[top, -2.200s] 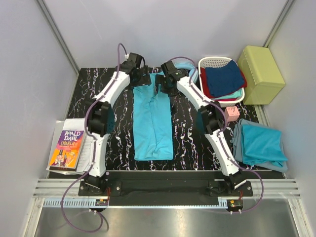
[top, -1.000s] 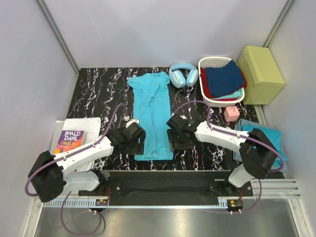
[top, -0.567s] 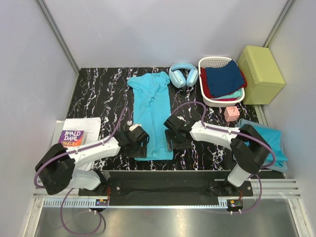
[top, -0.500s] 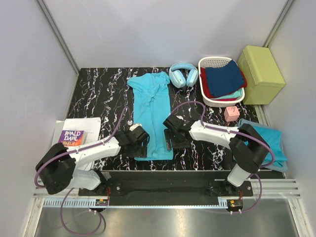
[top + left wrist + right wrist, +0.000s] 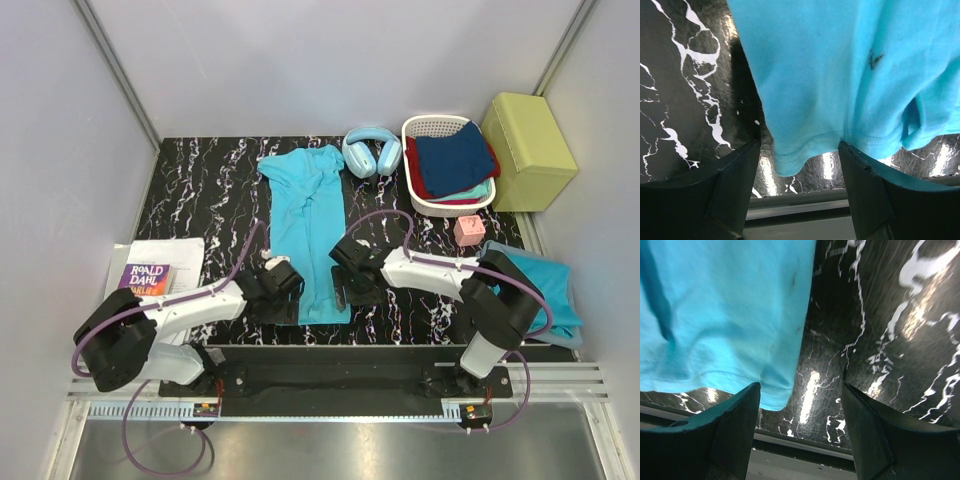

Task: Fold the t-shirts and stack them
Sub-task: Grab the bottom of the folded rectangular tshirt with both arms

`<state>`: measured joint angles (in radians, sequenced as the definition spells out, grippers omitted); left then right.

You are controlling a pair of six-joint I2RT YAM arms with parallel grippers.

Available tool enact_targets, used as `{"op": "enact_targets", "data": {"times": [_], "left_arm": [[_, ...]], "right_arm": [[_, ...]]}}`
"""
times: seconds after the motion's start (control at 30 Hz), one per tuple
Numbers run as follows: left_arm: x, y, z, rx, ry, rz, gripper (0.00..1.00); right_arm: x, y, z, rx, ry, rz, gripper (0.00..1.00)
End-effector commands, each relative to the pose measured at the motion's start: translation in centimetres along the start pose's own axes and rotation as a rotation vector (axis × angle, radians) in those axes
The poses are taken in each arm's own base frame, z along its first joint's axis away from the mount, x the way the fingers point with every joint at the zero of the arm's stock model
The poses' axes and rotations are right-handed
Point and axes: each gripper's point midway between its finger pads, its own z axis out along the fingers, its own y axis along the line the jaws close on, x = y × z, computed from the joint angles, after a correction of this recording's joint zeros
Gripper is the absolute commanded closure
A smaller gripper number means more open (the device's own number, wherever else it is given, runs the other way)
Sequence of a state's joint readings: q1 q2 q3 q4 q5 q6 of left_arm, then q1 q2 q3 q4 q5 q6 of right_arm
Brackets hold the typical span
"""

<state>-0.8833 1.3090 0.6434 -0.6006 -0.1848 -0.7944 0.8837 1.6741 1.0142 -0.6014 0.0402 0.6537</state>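
The left gripper [image 5: 800, 172] has its jaws spread wide and empty. The near hem of the long-folded turquoise t-shirt [image 5: 840, 75] lies flat between them, its left corner inside the gap. The right gripper [image 5: 800, 400] is likewise parted and holds nothing, with the hem's right corner just inside one finger and the bare black marbled table [image 5: 890, 315] filling the rest of the gap. Beyond both pairs of jaws the shirt runs straight away to its collar end; a second folded t-shirt [image 5: 530, 290] lies out to the right of the right jaws, and farthest off are pale blue headphones [image 5: 371, 152] and a white basket [image 5: 437, 124] of clothes.
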Motion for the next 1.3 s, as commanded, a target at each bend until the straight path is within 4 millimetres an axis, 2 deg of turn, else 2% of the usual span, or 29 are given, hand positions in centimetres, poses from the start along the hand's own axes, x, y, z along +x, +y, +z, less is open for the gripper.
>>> {"op": "enact_targets", "data": {"times": [0.0,0.23,0.4,0.63,0.83,0.9,1.17,1.27], "left_arm": [[0.9,-0.4,0.1,0.022,0.02,-0.011,0.3],[0.8,-0.5,0.2,0.018,0.022,-0.002,0.3],[1.0,-0.5,0.2,0.015,0.027,-0.002,0.31],[1.3,-0.4,0.4,0.008,0.034,-0.005,0.32],[1.5,-0.3,0.3,0.008,0.038,-0.009,0.48],[1.6,-0.2,0.4,0.006,0.04,-0.007,0.5],[1.7,-0.1,0.4,0.0,0.045,-0.006,0.55],[1.7,-0.1,0.5,0.0,0.043,-0.005,0.61]], "right_arm": [[1.6,0.7,-0.2,-0.024,0.016,0.01,0.27],[3.2,0.7,0.4,-0.014,0.049,-0.006,0.31],[3.3,1.0,0.5,-0.02,0.053,-0.013,0.52],[3.9,0.7,1.1,-0.013,0.071,-0.018,0.54],[4.1,0.6,1.1,-0.011,0.074,-0.021,0.66],[4.1,0.5,1.2,-0.008,0.076,-0.018,0.71],[4.2,0.4,1.4,-0.004,0.08,-0.017,0.83],[4.3,0.4,1.4,-0.003,0.083,-0.017,0.97]]}}
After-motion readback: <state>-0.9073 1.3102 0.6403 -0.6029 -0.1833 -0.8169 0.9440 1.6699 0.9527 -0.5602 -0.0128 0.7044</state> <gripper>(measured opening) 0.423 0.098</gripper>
